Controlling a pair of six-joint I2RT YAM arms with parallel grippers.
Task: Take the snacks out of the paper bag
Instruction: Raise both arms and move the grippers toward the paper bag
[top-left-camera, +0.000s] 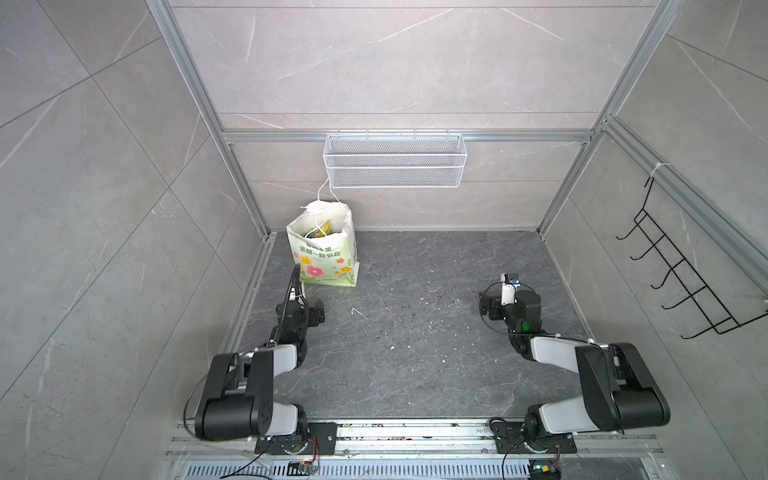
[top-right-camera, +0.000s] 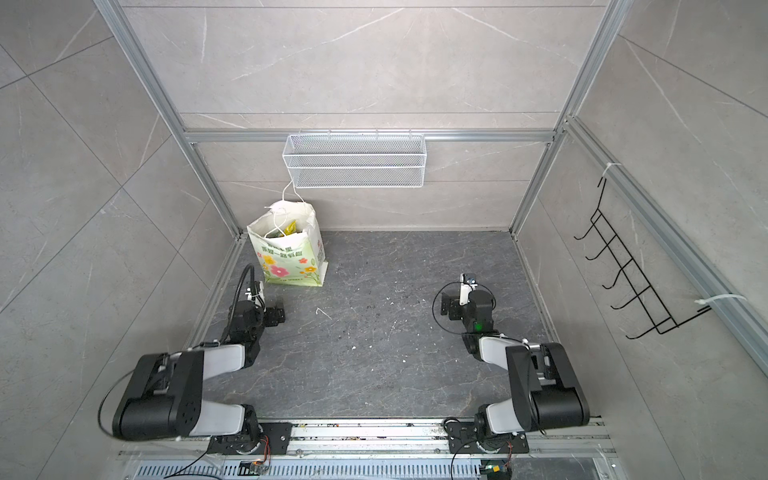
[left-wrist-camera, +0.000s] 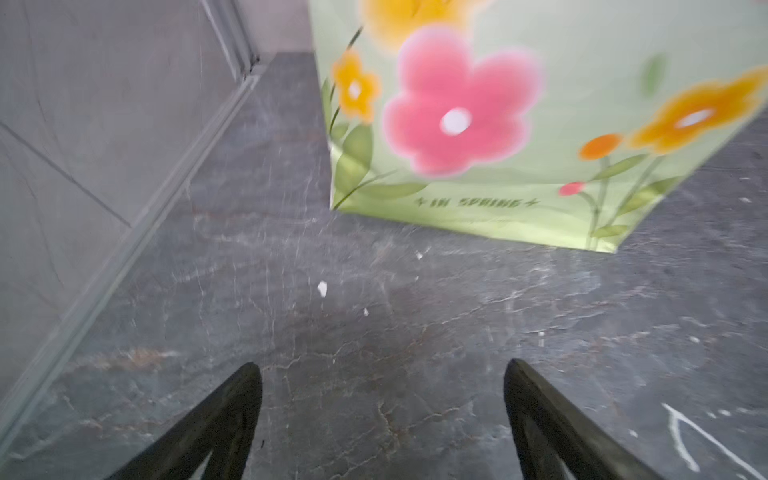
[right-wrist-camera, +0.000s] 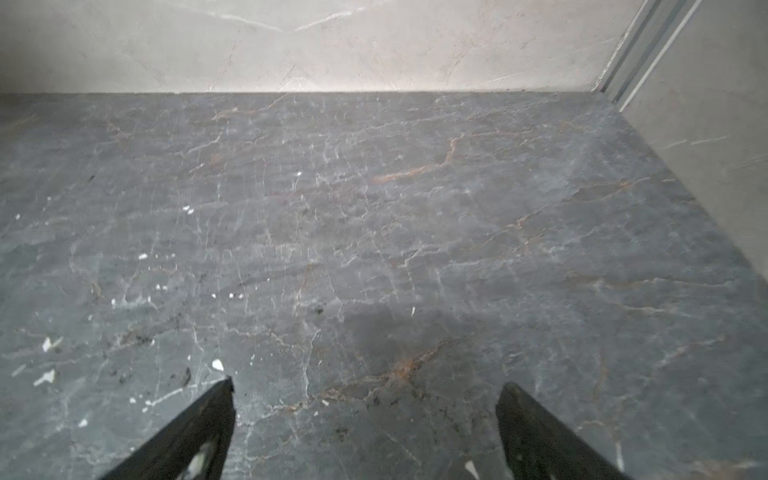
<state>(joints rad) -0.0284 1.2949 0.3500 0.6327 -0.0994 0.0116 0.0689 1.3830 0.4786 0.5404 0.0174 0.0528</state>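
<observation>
Since the paper bag stands upright on the worktop just ahead of my left hand — spread and empty, like the distant right hand — I'd send the left over its rim for the snacks.

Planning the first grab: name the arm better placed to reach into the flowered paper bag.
Left. The left claw hangs open just before the pale green flower-printed paper bag; the right claw faces only dark tabletop.
</observation>
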